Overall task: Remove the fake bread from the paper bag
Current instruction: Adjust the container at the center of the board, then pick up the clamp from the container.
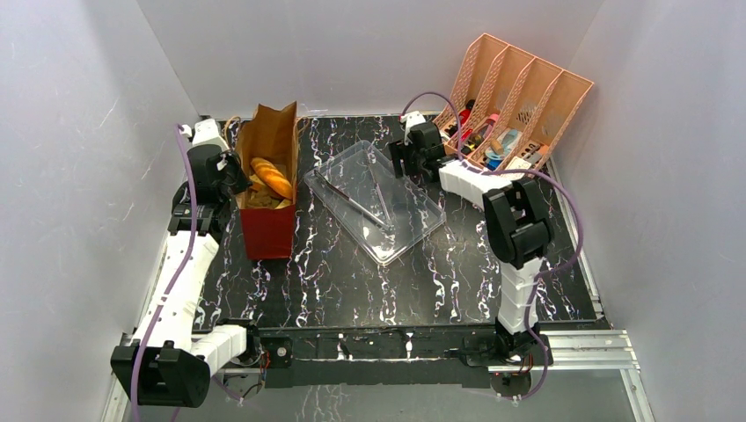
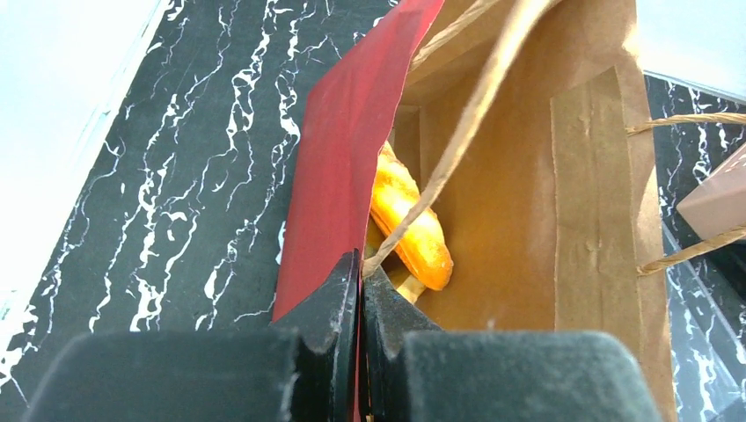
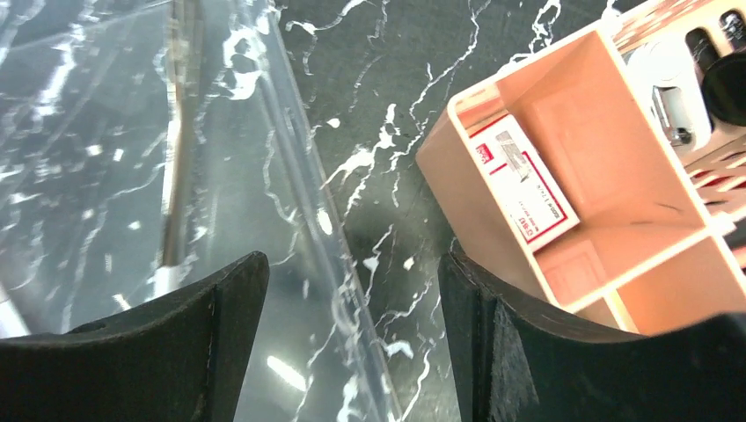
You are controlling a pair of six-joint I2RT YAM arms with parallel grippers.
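From above and behind the arms, the paper bag (image 1: 268,230) is seen standing upright on the left part of the table (image 1: 352,281), mouth open. The fake bread is inside it: an orange-brown loaf (image 1: 271,178) lies slanted on top of tan pieces (image 1: 258,199). The left gripper (image 1: 234,180) is set at the bag's left wall, and the right gripper (image 1: 409,167) is held well apart from the bag, between the clear tray (image 1: 413,242) and the peach file organiser (image 1: 528,97). At the left wrist, the jaws are seen closed tight on the bag's red wall, so the bag is pinned; the loaf (image 2: 413,224) is visible just inside, crossed by a twisted paper handle (image 2: 475,114). At the right wrist, the black fingers (image 3: 220,308) stand wide apart with nothing between them, above the tray's edge and beside the organiser. The loaf is judged light, rigid and smooth-skinned, hence liable to slip. A hold across its narrow middle is recommended, entered from above and kept clear of the handle. The bag is judged thin and easily crumpled or tipped, so the pinch on its wall is needed during extraction.
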